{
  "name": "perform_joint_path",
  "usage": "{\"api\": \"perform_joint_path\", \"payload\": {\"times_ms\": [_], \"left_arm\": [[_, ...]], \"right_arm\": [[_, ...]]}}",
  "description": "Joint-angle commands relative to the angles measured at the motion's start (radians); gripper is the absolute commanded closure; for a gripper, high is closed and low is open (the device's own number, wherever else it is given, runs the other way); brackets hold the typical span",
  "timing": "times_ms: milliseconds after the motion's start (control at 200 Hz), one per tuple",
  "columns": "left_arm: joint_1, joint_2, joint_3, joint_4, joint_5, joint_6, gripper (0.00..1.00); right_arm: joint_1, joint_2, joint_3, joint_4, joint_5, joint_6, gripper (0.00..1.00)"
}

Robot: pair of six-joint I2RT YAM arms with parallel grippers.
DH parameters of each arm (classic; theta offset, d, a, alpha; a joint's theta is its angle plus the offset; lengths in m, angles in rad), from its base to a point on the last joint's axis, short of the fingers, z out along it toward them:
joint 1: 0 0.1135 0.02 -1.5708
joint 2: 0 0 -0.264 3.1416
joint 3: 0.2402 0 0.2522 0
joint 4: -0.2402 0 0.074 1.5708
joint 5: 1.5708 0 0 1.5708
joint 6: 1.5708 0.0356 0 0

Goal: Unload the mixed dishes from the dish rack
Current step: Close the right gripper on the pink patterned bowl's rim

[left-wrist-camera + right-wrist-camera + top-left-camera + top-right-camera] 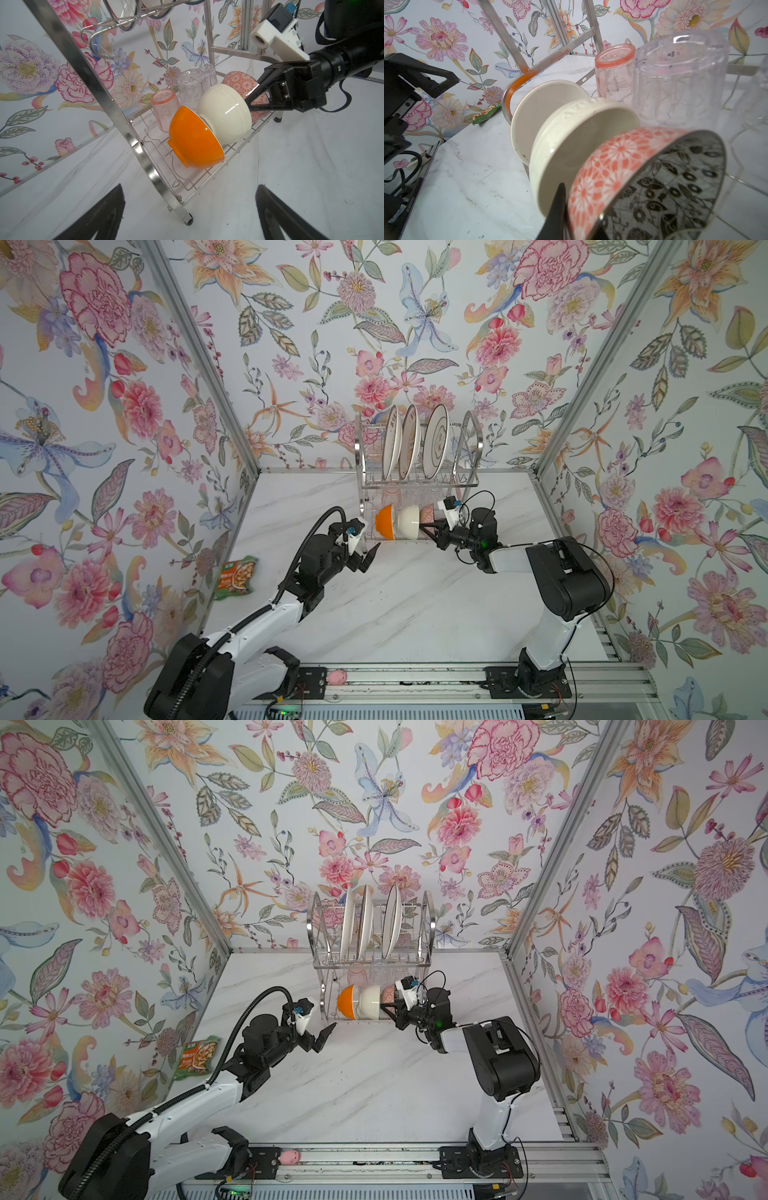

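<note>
Marble worktop [415, 614]: no dishes set down, nothing unloaded. Dish rack [477, 435] holds plates [435, 441] above, bowls [409, 521] and tumblers [191, 87] below. Right end effector [424, 526] pinches the pink-patterned bowl [239, 81] (lower tier); left end effector [370, 549] gapes, beside rack.

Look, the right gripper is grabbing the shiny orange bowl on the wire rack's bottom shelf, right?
No, wrong bowl: the right gripper grips the pink flower-patterned bowl on the bottom shelf of the chrome wire rack. The right wrist view shows it.

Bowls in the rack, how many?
3, all on the lower shelf of the dish rack: orange bowl left end, cream bowl middle, pink-patterned bowl right, rim between the fingers of the right gripper. None looks hidden.
</note>
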Motion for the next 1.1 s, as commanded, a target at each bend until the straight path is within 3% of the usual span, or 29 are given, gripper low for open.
{"api": "perform_joint_path", "payload": {"times_ms": [0, 425, 691, 1096], "left_arm": [[-0.013, -0.005, -0.003, 0.003, -0.025, 0.013, 0.01], [-0.013, -0.014, 0.022, -0.043, -0.041, 0.051, 0.01], [-0.013, -0.014, 0.039, -0.067, -0.054, 0.075, 0.01], [-0.013, -0.018, 0.03, -0.051, -0.057, 0.066, 0.01]], "right_arm": [[-0.02, 0.005, 0.039, 0.092, 0.007, 0.013, 0.89], [-0.024, 0.012, 0.055, 0.159, 0.001, 0.061, 1.0], [-0.043, 0.057, 0.028, 0.399, -0.024, 0.211, 1.0], [-0.038, 0.05, 0.015, 0.455, -0.023, 0.228, 1.0]]}}
